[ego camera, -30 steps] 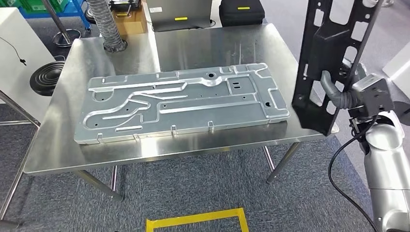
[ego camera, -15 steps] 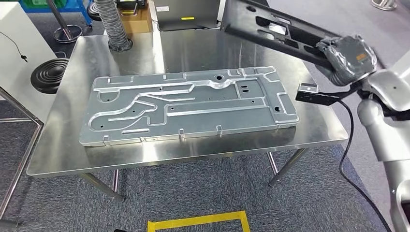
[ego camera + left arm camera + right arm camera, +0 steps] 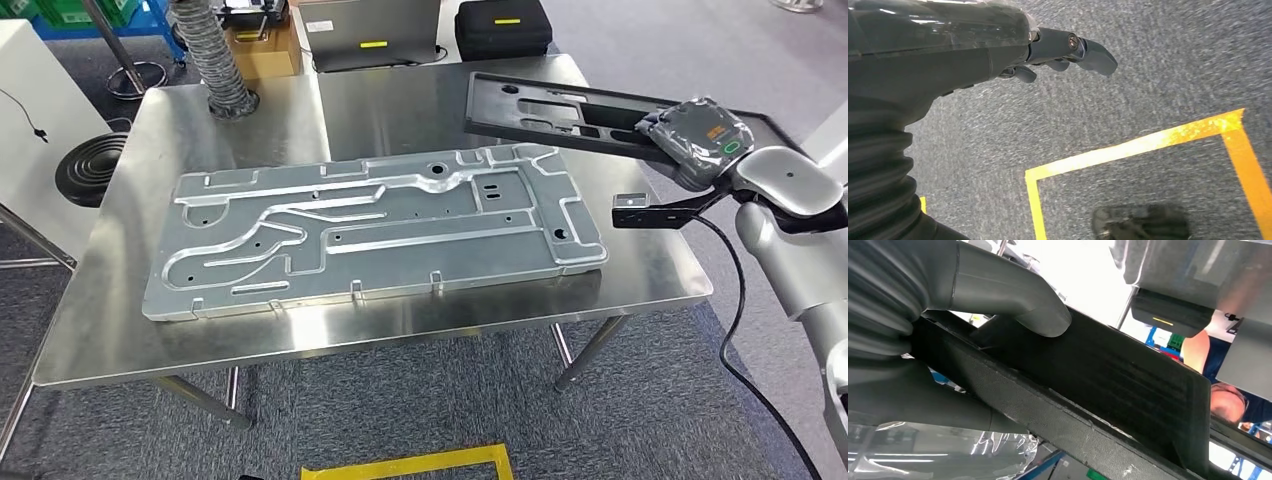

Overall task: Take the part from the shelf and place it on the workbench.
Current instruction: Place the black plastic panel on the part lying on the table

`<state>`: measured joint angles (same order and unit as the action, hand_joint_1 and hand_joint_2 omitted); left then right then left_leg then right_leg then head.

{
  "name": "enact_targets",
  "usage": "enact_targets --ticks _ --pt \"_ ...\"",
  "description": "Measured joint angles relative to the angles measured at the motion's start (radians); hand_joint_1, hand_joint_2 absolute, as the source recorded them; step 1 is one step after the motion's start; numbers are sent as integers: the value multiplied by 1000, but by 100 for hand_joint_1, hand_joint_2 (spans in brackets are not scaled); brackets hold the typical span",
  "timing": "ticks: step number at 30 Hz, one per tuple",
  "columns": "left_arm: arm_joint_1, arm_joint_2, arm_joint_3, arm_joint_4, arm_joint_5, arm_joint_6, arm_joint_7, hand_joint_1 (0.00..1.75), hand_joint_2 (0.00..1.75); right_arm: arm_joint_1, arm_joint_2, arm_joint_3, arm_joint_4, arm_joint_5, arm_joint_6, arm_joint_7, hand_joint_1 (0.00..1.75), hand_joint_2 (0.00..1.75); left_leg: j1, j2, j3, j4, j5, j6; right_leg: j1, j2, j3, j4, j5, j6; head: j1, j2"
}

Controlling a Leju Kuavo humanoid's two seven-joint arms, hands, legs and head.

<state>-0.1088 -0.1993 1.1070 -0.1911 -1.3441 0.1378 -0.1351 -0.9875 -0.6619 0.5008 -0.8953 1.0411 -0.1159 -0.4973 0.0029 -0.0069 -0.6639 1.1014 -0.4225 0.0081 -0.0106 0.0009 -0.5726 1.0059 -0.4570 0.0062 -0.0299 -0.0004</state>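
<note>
The right hand (image 3: 697, 140), wrapped in a clear film over its grey cover, grips one end of the long black plastic part with cut-out slots (image 3: 560, 108); its thick grey thumb (image 3: 1013, 300) presses on the part's flat face. The part lies nearly level, held above the far right corner of the bare stainless steel workbench (image 3: 420, 320), reaching inward from the hand. On the bench rests a large silver stamped metal panel with raised channels (image 3: 375, 228), just beside the part's near edge. The left hand (image 3: 998, 55) hangs over grey carpet with yellow tape lines (image 3: 1143, 145), its dark fingers (image 3: 1088, 47) loosely extended, holding nothing.
</note>
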Motion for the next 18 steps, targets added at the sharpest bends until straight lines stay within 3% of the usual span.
enact_targets --ticks 2,6,8,10,11,12,13,15,16,18 --pt "-1 0 0 0 1 0 0 0 175 5 7 7 18 -21 -10 -12 171 175 -3 0 31 -69 15 8 3 2 2 1 -6 9 0 0" --pt "-3 0 0 0 1 2 0 0 175 32 39 22 59 -57 -51 -27 171 175 1 0 45 -92 10 24 0 2 -5 15 -19 29 0 0" --pt "-6 0 0 0 0 3 0 0 175 44 62 27 86 -63 -81 -25 171 175 4 0 53 -100 10 30 -3 0 -51 107 -61 37 0 0" --pt "-8 -1 0 0 0 3 -1 0 175 63 91 32 118 -65 -108 -18 171 175 4 -1 57 -99 5 34 -6 0 -127 238 -105 44 0 0" --pt "-8 -1 0 0 0 3 -1 0 175 75 106 35 133 -65 -119 -16 171 175 4 -1 59 -98 2 34 -8 0 -154 275 -106 46 0 0" --pt "-8 -1 0 0 0 3 -2 0 175 87 119 39 146 -63 -126 -15 171 175 4 -2 62 -97 -1 33 -10 0 -164 277 -89 48 0 0" --pt "-9 -1 0 0 0 3 -2 0 175 94 131 43 157 -63 -132 -15 171 175 4 -3 64 -94 -5 31 -12 0 -155 239 -54 48 0 0" --pt "-12 -1 0 0 2 4 -2 0 175 96 153 49 177 -62 -140 -19 171 175 5 -5 68 -86 -16 25 -14 -1 -103 106 20 45 0 0" --pt "-13 -1 0 0 5 5 -2 0 175 92 166 51 188 -61 -140 -23 171 175 4 -6 68 -81 -21 19 -11 -1 -80 51 40 41 0 0" --pt "-12 0 1 0 13 9 -3 0 175 84 194 55 214 -57 -136 -29 171 175 2 -4 67 -79 -27 9 -4 2 -63 16 39 28 0 0"
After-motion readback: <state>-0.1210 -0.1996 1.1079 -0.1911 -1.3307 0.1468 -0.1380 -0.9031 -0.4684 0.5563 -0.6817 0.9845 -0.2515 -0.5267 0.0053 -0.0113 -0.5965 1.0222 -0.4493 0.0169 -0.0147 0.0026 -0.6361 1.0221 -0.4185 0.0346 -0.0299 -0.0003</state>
